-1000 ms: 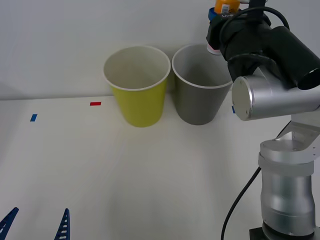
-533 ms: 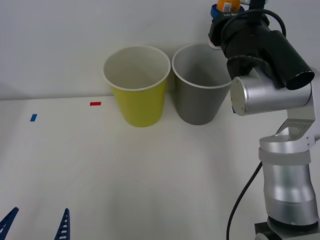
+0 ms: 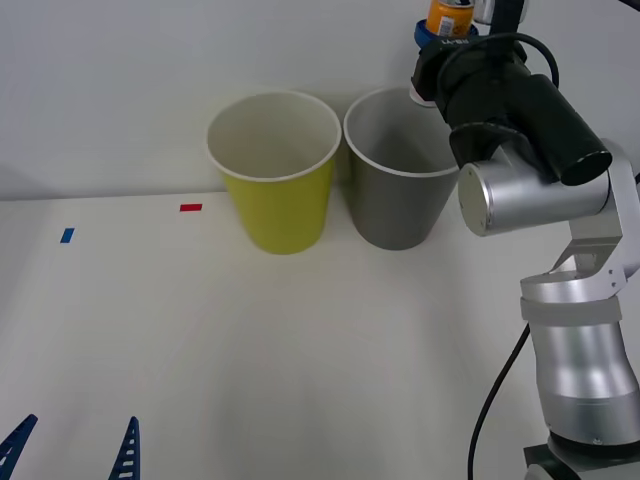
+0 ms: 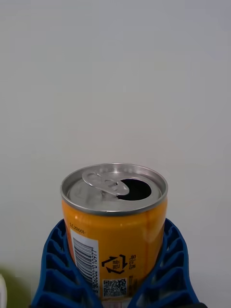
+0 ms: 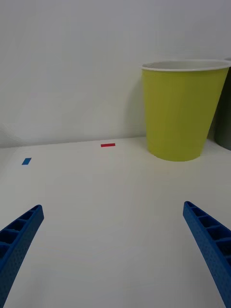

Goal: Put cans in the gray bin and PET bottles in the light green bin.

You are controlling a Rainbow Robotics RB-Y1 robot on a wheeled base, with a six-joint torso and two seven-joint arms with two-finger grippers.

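One can [image 4: 114,226], upright with its opened top showing, sits clamped in the right jaws [image 4: 114,269] high above the gray bin's [image 3: 398,190] far rim. Left jaws [image 5: 115,250] hover wide open, holding nothing, some way above the bench [image 3: 300,350], well short of the green bin [image 3: 275,175].

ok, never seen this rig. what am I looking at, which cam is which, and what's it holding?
It is a two-armed robot at a white table. The front view looks down from above the arms. The other two pictures come from cameras on each wrist, with that arm's blue fingers at the bottom.

On the table stand the light green bin and, touching it on the robot's right, the gray bin, plus small red and blue tape marks.

The right gripper is raised high, about over the gray bin's far right rim, shut on an upright orange can with its top already open. The left gripper hangs open some way above the near table, holding nothing.
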